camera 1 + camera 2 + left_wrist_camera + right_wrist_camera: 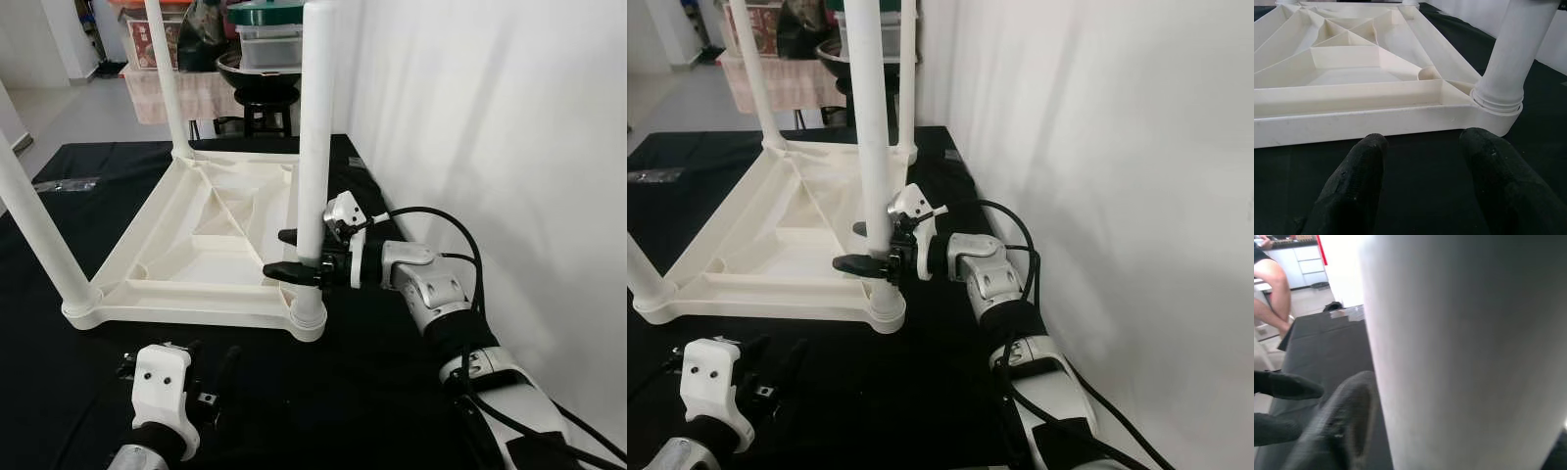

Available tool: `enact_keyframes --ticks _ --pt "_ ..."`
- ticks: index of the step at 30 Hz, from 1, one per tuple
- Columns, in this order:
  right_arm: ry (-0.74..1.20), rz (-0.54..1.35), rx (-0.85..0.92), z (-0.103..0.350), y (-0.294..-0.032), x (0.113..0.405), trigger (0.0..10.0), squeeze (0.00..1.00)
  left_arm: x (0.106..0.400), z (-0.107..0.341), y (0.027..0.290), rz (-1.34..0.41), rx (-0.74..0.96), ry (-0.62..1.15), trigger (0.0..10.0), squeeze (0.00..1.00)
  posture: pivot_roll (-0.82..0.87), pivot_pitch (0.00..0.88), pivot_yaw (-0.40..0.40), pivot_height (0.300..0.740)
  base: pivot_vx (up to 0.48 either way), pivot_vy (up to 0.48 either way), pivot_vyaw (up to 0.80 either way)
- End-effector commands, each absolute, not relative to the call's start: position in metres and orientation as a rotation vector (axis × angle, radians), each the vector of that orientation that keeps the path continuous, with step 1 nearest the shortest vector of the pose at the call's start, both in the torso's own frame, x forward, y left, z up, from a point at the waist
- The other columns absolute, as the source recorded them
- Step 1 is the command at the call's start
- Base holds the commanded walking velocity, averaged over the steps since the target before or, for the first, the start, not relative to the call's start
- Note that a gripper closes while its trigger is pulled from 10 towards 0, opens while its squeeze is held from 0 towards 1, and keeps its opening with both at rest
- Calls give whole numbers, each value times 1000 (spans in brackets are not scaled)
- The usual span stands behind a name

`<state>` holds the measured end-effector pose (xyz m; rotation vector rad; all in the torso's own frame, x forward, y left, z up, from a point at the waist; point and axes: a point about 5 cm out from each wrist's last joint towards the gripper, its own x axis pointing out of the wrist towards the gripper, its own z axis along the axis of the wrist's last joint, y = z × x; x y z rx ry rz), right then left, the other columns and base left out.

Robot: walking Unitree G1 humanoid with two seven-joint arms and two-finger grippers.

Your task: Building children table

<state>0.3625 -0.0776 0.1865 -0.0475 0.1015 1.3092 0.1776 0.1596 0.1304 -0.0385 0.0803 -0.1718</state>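
while the upturned white plastic table top (211,240) is lying on a black cloth (372,392) in the left eye view, its ribbed underside is facing up, with smooth round legs standing in the corner sockets. the right gripper (294,257) is reaching in from the wall side and clamping the nearest leg (315,147) just above its socket, one black finger on each side of the tube. the left gripper (211,377) is hovering above the cloth, just in front of the table's near edge, with its fingers spread and nothing between them. in the right eye view, the same leg (870,127) is rising straight up out of the collar at the near corner, and a white wall (1117,147) is running along the right side. in the left wrist view, two matte black fingertips (1356,186) are sitting apart over the dark fabric, pointing at the rim of the table and the ringed socket (1497,105) that is holding the leg. in the right wrist view, the pale cylindrical leg (1464,352) is looming very close, with a blurred black finger (1339,426) pressing beside it; a person's bare legs (1271,289) are showing in the far background.
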Motion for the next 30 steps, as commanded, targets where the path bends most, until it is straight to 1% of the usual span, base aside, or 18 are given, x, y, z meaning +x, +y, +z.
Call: enact_keyframes --ticks 1,3,4,10,13,14,15,17,18,19,20,21,22,23,24,26,30 --pt "98 1332 -58 189 -75 364 3843 0 177 130 159 -167 -46 88 10000 0 75 0 -70 740 0 0 0" --pt "107 1347 -51 188 -76 365 3843 0 177 130 159 -166 -46 87 10000 0 75 0 -70 740 0 0 0" --pt "113 1357 -37 188 -76 365 0 0 178 130 159 -167 -46 87 10000 0 75 0 -70 740 0 0 0" --pt "113 1379 -15 187 -78 366 0 0 178 130 159 -168 -47 87 10000 0 75 0 -71 740 0 0 0" --pt "102 1355 -2 180 -87 365 0 0 180 130 158 -170 -48 86 10000 0 65 0 -64 740 0 0 0" --pt "98 1290 -18 174 -93 365 0 0 180 131 158 -173 -48 86 10000 0 63 0 -60 740 0 0 0" --pt "105 1171 -24 167 -97 366 0 0 180 131 158 -174 -49 87 10000 0 49 0 -65 740 0 0 0" --pt "105 1171 -24 167 -97 366 0 0 180 131 158 -174 -49 87 10000 0 49 0 -65 740 0 0 0" --pt "110 1087 -28 162 -100 366 0 0 179 131 158 -175 -49 87 10000 0 45 0 -66 740 0 0 0" --pt "110 1087 -28 162 -100 366 0 0 179 131 158 -175 -49 87 10000 0 45 0 -66 740 0 0 0" --pt "183 791 -29 141 -102 366 0 0 179 131 159 -175 -49 89 10000 0 40 0 -59 740 0 0 0" --pt "243 650 -9 121 -93 348 0 0 179 130 160 -176 -48 94 10000 0 16 0 -31 740 0 0 0" --pt "269 577 -24 112 -87 333 0 0 179 128 161 -182 -46 98 10000 0 10 0 -25 740 0 0 0" --pt "278 547 -32 108 -83 323 0 0 180 128 161 -187 -44 101 10000 0 10 0 -25 740 0 0 0" --pt "268 585 -56 109 -77 319 0 0 181 128 159 -198 -45 98 10000 0 6 0 -21 740 0 0 0" --pt "255 627 -99 109 -70 321 0 0 184 129 156 -210 -47 91 10000 0 13 0 -29 740 0 0 0" --pt "242 650 -119 109 -62 324 0 0 187 130 156 -207 -44 84 10000 0 20 0 -34 740 0 0 0"
